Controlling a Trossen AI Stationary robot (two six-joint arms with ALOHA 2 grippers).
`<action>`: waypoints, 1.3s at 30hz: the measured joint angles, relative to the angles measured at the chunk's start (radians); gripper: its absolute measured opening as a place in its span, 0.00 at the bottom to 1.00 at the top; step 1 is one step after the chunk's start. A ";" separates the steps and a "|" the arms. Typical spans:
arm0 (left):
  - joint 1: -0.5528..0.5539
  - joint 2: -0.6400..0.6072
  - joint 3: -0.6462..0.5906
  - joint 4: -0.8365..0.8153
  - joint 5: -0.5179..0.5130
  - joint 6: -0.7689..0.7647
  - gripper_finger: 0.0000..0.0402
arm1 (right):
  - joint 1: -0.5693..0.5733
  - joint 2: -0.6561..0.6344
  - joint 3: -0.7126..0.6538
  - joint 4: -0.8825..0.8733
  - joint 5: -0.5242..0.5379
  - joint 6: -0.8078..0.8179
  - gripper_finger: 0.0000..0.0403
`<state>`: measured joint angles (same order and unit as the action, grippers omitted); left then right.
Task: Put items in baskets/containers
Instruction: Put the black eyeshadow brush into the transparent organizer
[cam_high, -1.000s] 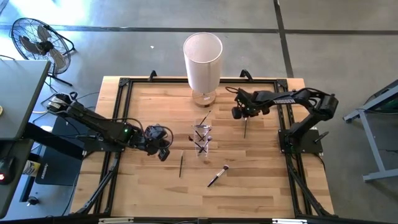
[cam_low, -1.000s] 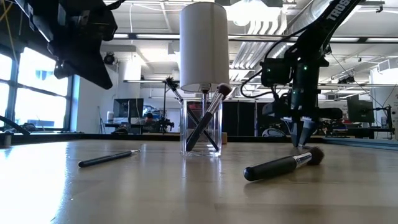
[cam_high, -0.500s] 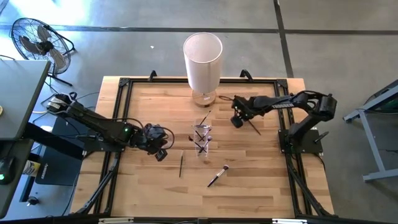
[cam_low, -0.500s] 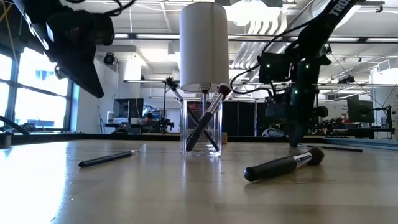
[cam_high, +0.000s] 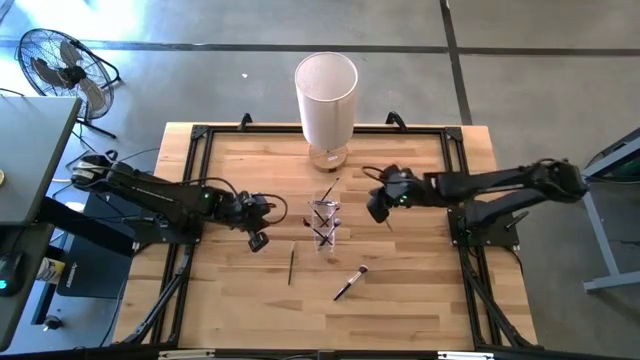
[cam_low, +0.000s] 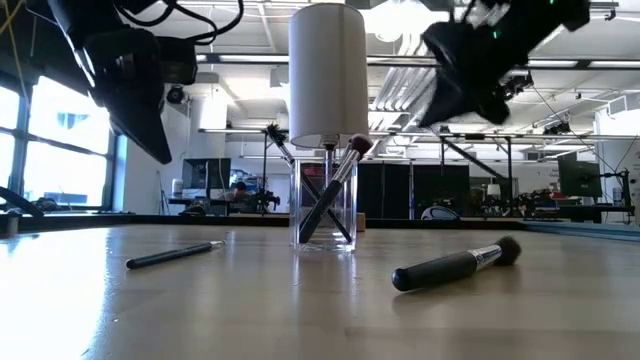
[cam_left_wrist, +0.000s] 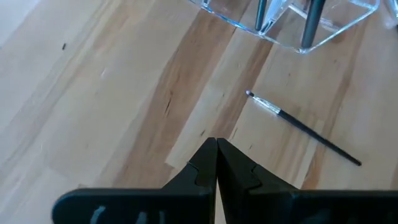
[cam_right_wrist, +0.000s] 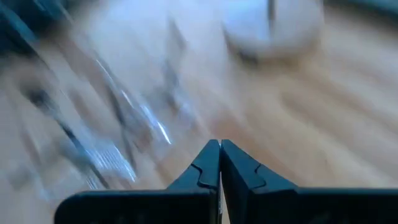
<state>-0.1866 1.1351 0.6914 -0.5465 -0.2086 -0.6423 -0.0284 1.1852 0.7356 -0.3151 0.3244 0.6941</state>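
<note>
1. Left arm: reaches from the table's left edge toward the centre, lying low and nearly level. The left gripper (cam_high: 258, 240) hangs above the wood, left of the clear cup (cam_high: 323, 222). In its wrist view the fingers (cam_left_wrist: 205, 163) press together tip to tip with nothing between them.

2. Right arm: stretched long from its base on the right, forearm almost straight, ending just right of the clear cup. The right gripper (cam_high: 377, 207) sits raised off the table; in the low view it shows high up, tilted. Its wrist view shows the fingers (cam_right_wrist: 208, 163) closed against each other. A short dark sliver shows just beside the gripper in the high view; whether a brush is pinched there cannot be told.

3. Clear cup: stands upright near the table's middle, in front of the tall white cylinder (cam_high: 326, 96). Several brushes lean crossed inside it, tips above the rim.

4. Thin brush (cam_high: 291, 266): lies flat on the wood, in front of the cup and to its left, near the left gripper.

5. Thick brush (cam_high: 350, 283): lies flat, in front of the cup and slightly to its right, apart from both grippers, bristles toward the cup side.

6. Floor fan (cam_high: 55, 62): stands off the table, beyond its far left corner.
</note>
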 joint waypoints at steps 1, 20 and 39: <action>0.007 0.000 0.000 0.000 0.012 0.012 0.00 | 0.027 -0.017 0.000 0.060 0.050 -0.024 0.00; 0.070 0.000 0.000 0.044 0.091 0.092 0.00 | 0.116 0.437 0.002 1.278 0.157 -0.538 0.00; 0.069 0.002 -0.001 0.127 0.077 0.111 0.06 | 0.120 0.470 0.002 1.097 0.037 -0.362 0.23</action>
<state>-0.1177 1.1366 0.6907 -0.4197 -0.1320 -0.5317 0.0913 1.6554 0.7376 0.7815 0.3614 0.3325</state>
